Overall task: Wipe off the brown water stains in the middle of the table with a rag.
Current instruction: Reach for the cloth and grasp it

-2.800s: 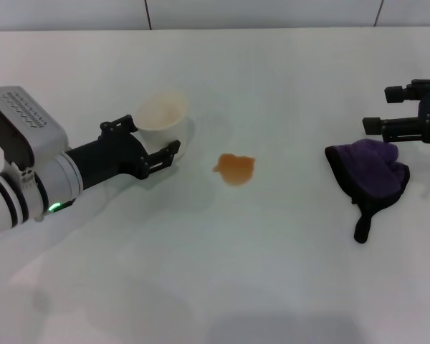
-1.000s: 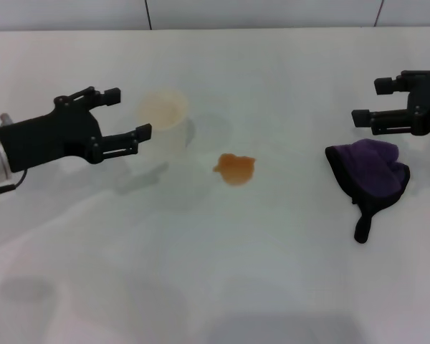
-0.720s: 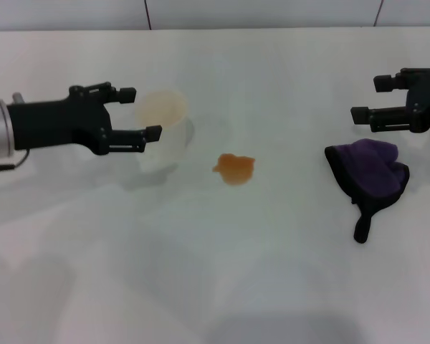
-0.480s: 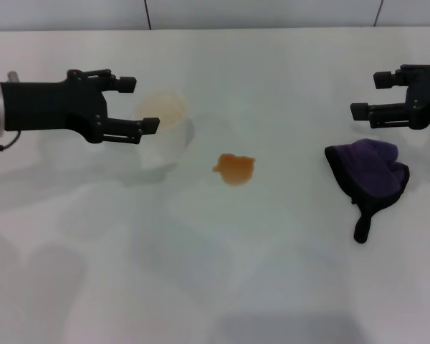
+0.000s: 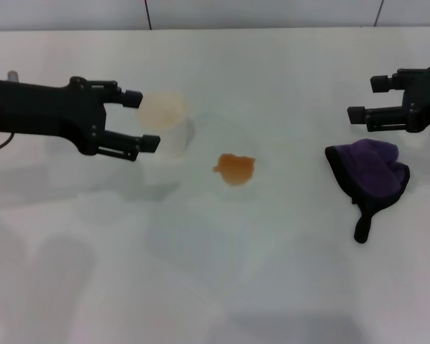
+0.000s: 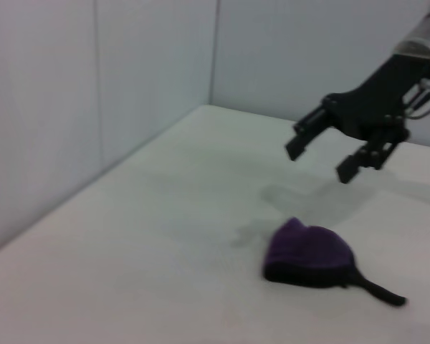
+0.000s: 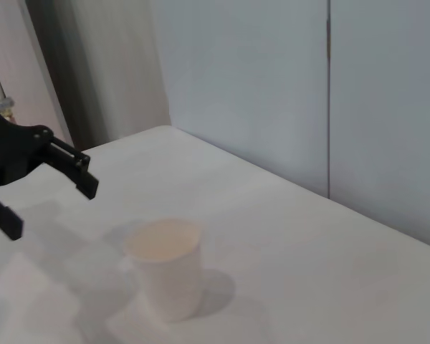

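The rag (image 5: 371, 172) is lying limp and light on the table (image 5: 272, 272), well right of the brown water stains (image 5: 235, 168), likely best pinched at its bunched middle; the right gripper (image 5: 364, 98) is hovering open just behind it, while the left gripper (image 5: 142, 120) is hanging open beside the cup (image 5: 165, 118).

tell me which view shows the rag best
The head view: the rag lies whole on the table, near the brown water stains and right pincer. The left wrist view shows it less sharply. The right wrist view misses it.
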